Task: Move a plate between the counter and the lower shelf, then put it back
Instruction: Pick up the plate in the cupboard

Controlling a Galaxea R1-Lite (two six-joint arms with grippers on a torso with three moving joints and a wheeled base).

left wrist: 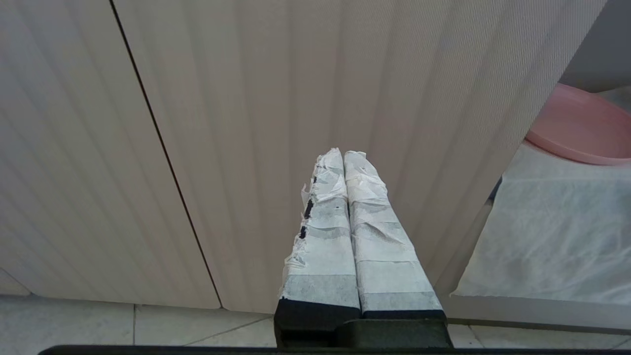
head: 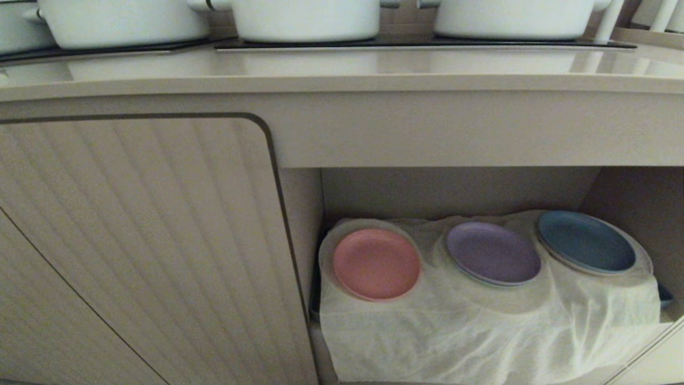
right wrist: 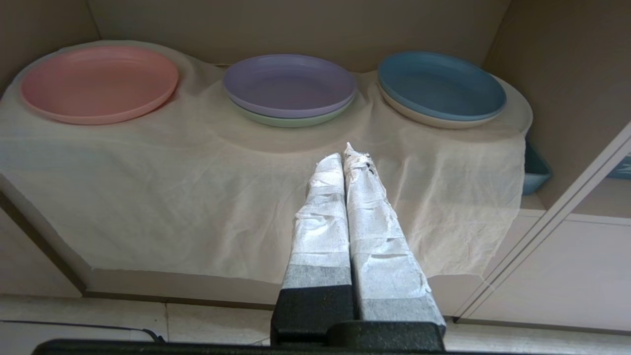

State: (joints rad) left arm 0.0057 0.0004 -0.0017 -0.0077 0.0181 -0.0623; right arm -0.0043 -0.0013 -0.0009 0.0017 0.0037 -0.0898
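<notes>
Pink, the plate [right wrist: 98,83] is lying on the lower shelf [right wrist: 246,197], at ten o'clock from the right gripper [right wrist: 347,153], which is probably nearer; both grippers' fingers are pressing together, empty.

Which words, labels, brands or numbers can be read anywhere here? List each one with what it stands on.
None can be read.
The pink plate, purple plate and blue plate are plain, as are the white cloth, the counter, the ribbed cabinet door and the white pots.
At the right wrist view's edge a blue patch bears a pale mark, cut off and too blurred to read.
</notes>
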